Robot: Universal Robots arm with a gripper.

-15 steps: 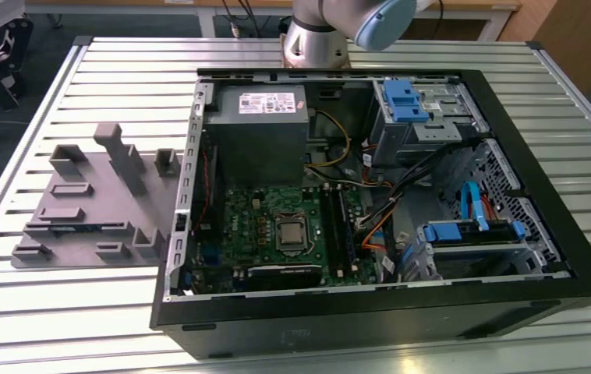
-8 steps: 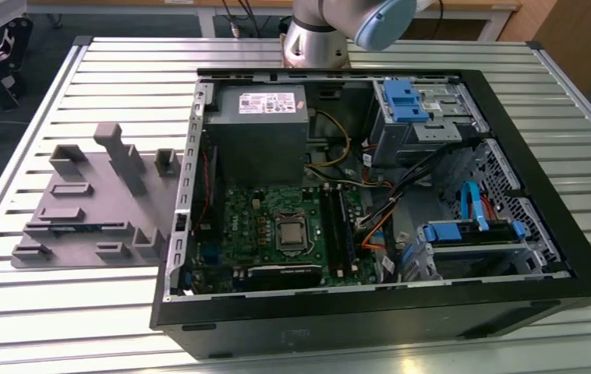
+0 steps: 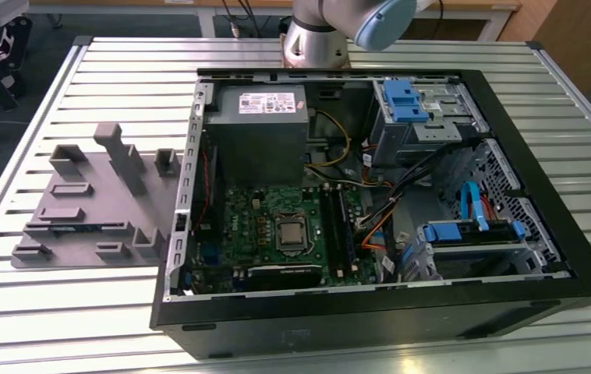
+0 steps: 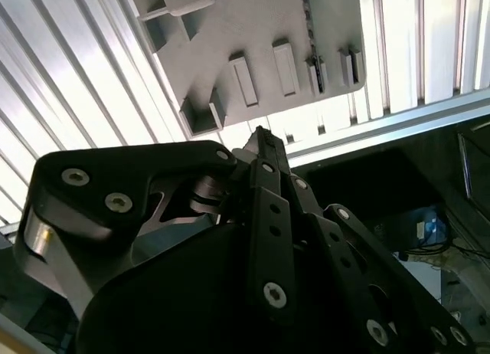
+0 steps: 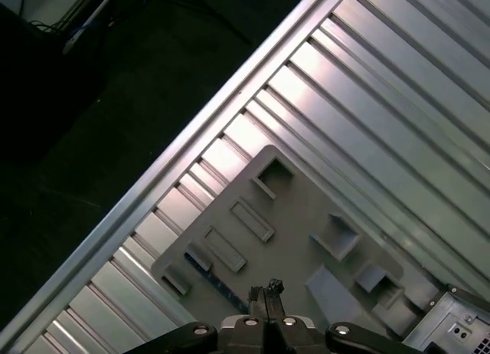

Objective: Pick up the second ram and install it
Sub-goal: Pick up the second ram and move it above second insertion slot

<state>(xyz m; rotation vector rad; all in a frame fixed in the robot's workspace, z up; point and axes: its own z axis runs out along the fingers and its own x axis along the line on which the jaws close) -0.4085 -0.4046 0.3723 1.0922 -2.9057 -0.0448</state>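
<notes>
The second ram (image 3: 79,228) is a thin dark blue-green stick standing on its long edge in a slot of the grey tray (image 3: 67,187), on the exterior view's left beside the open computer case. In the first wrist view the ram (image 5: 217,280) shows as a dark strip on the tray (image 5: 298,216). My gripper (image 5: 269,286) hangs well above the tray, its two fingertips pressed together with nothing between them, and its tip lines up close to one end of the ram. In the second wrist view the gripper (image 4: 260,137) points toward the tray (image 4: 253,32).
The open black computer case (image 3: 379,312) holds the green motherboard (image 3: 274,226), a grey power supply (image 3: 257,117) and blue-tabbed drive bays (image 3: 472,234). The slatted metal table (image 3: 77,312) carries both tray and case. Upright grey blocks (image 3: 124,156) rise from the tray. The arm's base (image 3: 314,43) stands behind the case.
</notes>
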